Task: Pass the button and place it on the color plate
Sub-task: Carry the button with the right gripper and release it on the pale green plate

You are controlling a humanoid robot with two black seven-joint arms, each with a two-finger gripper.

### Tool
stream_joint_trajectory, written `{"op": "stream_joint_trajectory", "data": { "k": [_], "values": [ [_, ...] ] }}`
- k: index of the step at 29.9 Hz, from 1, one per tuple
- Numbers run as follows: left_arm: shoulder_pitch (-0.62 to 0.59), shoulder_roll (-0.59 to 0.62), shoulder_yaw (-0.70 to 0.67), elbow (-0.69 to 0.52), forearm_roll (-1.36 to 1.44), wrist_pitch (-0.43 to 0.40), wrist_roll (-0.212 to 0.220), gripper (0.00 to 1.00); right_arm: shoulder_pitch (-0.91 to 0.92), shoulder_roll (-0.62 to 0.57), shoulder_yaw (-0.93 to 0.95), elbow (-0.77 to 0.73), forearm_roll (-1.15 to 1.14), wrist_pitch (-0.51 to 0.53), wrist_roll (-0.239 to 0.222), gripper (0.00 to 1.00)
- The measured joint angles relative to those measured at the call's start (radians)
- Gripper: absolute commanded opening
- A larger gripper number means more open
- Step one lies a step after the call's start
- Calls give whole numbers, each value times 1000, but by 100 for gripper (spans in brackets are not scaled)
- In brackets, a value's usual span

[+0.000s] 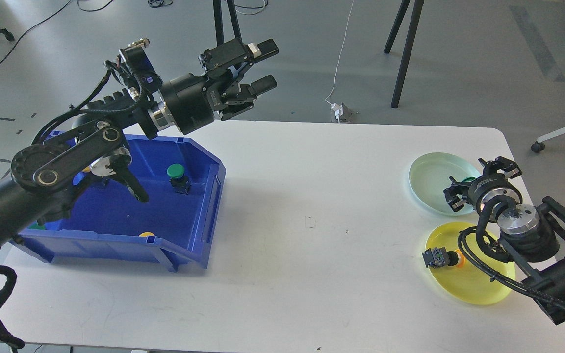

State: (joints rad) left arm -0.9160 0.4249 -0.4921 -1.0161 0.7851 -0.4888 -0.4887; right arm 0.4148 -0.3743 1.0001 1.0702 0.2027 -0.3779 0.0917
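On the left of the white surface (pixel 292 206) sits our blue bin (pixel 204 215); inside it a green button (pixel 176 172) stands upright near the back wall, a bit of yellow (pixel 146 235) shows at the front wall (likely another button, though most of it is hidden), and further scraps of colour peek out from behind our left arm; so we judge that several buttons are not yet moved. Our left tool (pixel 262 67) hangs high above the bin's far corner, its fingers spread apart and holding nothing.

The middle of the surface carries nothing of the task.

To the right lie two plates: a pale green plate (pixel 427 179) and, nearer to us, a yellow plate (pixel 478 289). A yellow-orange button (pixel 443 258) lies on its side at the yellow plate's left rim, so that delivery looks done. Our right tool (pixel 478 189) hovers over the green plate's right edge; a sliver of green (pixel 470 179) shows beside it, and the fingers are spread, not pinching it, but we cannot tell whether it rests on the plate.
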Motion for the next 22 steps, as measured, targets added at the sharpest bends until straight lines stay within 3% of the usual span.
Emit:
{"op": "stream_joint_trajectory", "data": {
  "k": [4,11,13,16,18,22],
  "values": [
    [0,2,-14,65,-88,0,0,94,12,-29,-16,86,-38,61,0,93],
    [10,74,-67,229,-355,0,0,97,64,-177,-90,178,-237,379,15,94],
    [31,97,-69,258,-390,1,0,97,80,-230,-117,196,-250,486,41,94],
    [93,116,-90,272,-414,0,0,98,84,-298,-132,253,-255,629,121,96],
    [131,116,-121,274,-423,0,0,98,82,-315,-132,271,-255,668,164,97],
    [165,109,-164,274,-427,0,0,98,77,-309,-127,273,-255,686,188,96]
  ]
}}
